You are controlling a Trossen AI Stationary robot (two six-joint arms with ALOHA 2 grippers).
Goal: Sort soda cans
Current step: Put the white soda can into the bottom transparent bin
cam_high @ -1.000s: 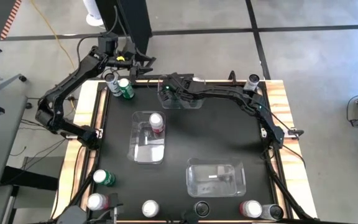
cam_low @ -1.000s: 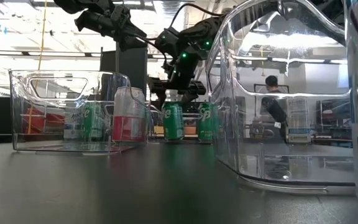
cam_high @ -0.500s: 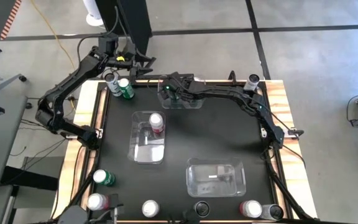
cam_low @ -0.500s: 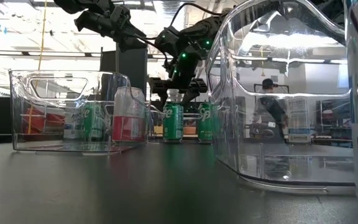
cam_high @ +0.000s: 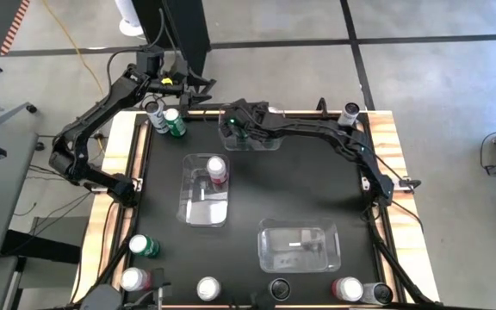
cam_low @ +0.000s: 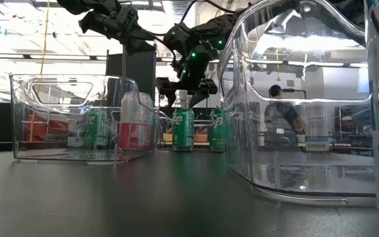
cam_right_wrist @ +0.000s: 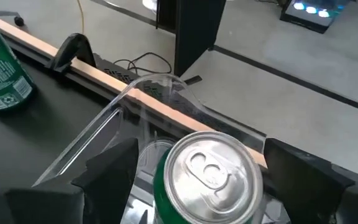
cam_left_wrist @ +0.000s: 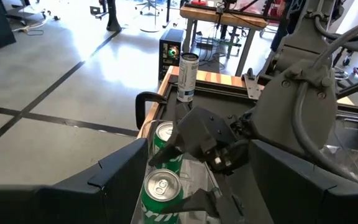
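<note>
A green can [cam_right_wrist: 210, 180] stands upright in a clear bin [cam_high: 261, 142] at the table's far edge, next to a second green can [cam_low: 216, 128]. My right gripper [cam_right_wrist: 204, 171] is open just above it [cam_low: 183, 128], one finger on either side of its silver top, and touches nothing. My left gripper [cam_high: 198, 89] is open and empty in the air over the far-left corner. A green can [cam_high: 176, 123] and a grey can [cam_high: 153, 108] stand there. A red-pink can [cam_high: 217, 170] stands in the left bin [cam_high: 205, 207].
Another clear bin [cam_high: 300, 244] lies near the front right. Several cans stand along the near edge: green [cam_high: 142, 247], red-pink [cam_high: 132, 278], red-pink [cam_high: 347, 288], dark [cam_high: 280, 288]. One can [cam_high: 351, 112] stands at the far-right corner. A person [cam_low: 281, 118] stands in the room behind.
My right gripper has gone up a little from the green can in the far bin. The can stays upright where it was.
</note>
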